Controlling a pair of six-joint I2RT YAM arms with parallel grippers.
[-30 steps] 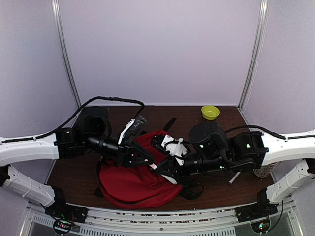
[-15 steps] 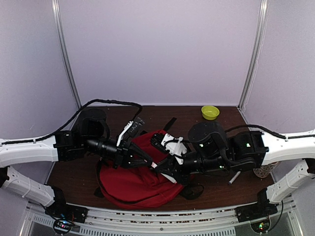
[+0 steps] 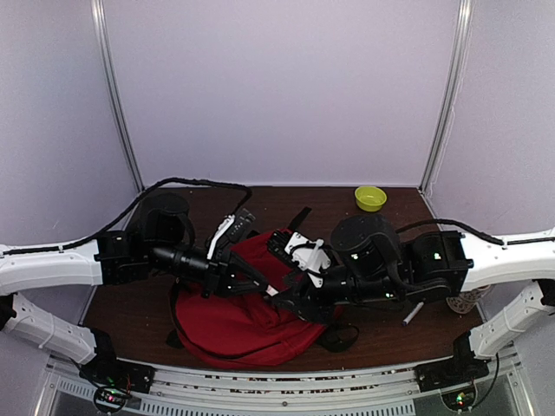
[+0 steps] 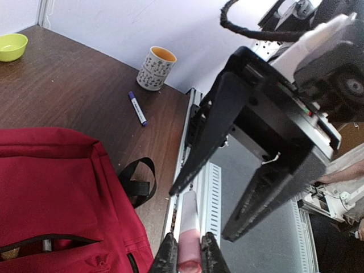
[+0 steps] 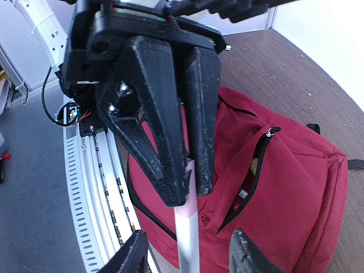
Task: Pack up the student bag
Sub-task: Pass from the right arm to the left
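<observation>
two robot arms meet over the dark-red student bag (image 3: 230, 325). it lies slumped on the brown table (image 3: 329, 204) near the front edge, between the arms' bases, and a zip pocket on it gapes open.

from the left, the left gripper (image 4: 187, 259) reaches in above the bag. its fingers are pinched tight on one end of a slim pink pen (image 4: 188, 227), so the rest of the pen sticks out free.

just to the right, the right gripper (image 5: 190, 245) faces the left one head-on. its fingers stand apart on either side of the pen's free length without touching it, so the left arm alone carries the pen. this reads as a hand-over in mid-air, probably meant to get the pen pointing the right way for sliding into the open zip below.

further right on the table, well apart from the bag, are a blue marker (image 4: 137, 108) and a patterned mug (image 4: 154, 68). the marker may be waiting its turn to be packed. a small green bowl (image 3: 370, 198) sits at the far right corner.
</observation>
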